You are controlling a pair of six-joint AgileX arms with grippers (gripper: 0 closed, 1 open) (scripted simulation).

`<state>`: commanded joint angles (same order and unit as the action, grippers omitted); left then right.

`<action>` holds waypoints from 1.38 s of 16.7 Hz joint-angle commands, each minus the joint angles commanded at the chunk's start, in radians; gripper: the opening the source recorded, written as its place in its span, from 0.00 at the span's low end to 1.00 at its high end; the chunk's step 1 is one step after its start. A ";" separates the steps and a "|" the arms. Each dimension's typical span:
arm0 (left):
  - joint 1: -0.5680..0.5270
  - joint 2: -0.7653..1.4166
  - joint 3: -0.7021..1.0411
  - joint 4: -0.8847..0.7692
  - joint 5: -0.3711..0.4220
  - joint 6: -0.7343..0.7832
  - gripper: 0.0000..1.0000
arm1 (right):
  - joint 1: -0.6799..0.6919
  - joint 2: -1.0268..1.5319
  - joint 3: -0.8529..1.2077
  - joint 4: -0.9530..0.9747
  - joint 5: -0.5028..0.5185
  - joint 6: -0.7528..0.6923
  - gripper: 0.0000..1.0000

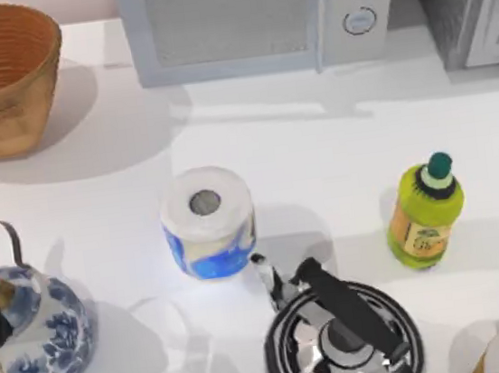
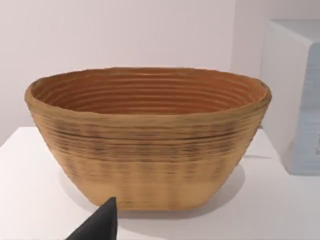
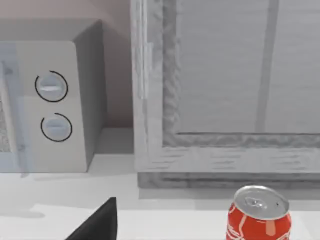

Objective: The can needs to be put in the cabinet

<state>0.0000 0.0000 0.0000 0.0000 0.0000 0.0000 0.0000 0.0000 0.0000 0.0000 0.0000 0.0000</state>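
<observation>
Ahead of the right hand (image 3: pixel 100 222), the red can (image 3: pixel 258 216) stands upright on the table (image 3: pixel 165 220), just in front of the grey cabinet (image 3: pixel 225 90). Bare table lies between that hand and the can. The microwave (image 3: pixel 55 100) stands beside the cabinet, leaving a narrow gap between the two.

Ahead of the left hand (image 2: pixel 100 225), a wicker basket (image 2: pixel 150 145) blocks the way, with open table on both flanks and the microwave's side beyond it.

From above, the middle of the table is crowded: a paper roll (image 1: pixel 208 221), a steel kettle (image 1: pixel 341 334), a green bottle (image 1: pixel 424 215) and a blue-patterned teapot (image 1: pixel 36 335). A wide bare strip runs between these and the microwave.
</observation>
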 joint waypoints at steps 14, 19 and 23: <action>0.000 0.000 0.000 0.000 0.000 0.000 1.00 | -0.053 0.679 0.092 0.535 -0.068 -0.010 1.00; 0.000 0.000 0.000 0.000 0.000 0.000 1.00 | -0.092 1.167 0.155 0.916 -0.117 -0.016 1.00; 0.000 0.000 0.000 0.000 0.000 0.000 1.00 | -0.128 1.552 0.201 1.219 -0.153 -0.021 1.00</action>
<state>0.0000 0.0000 0.0000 0.0000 0.0000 0.0000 -0.1283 1.5520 0.2012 1.2190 -0.1530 -0.0210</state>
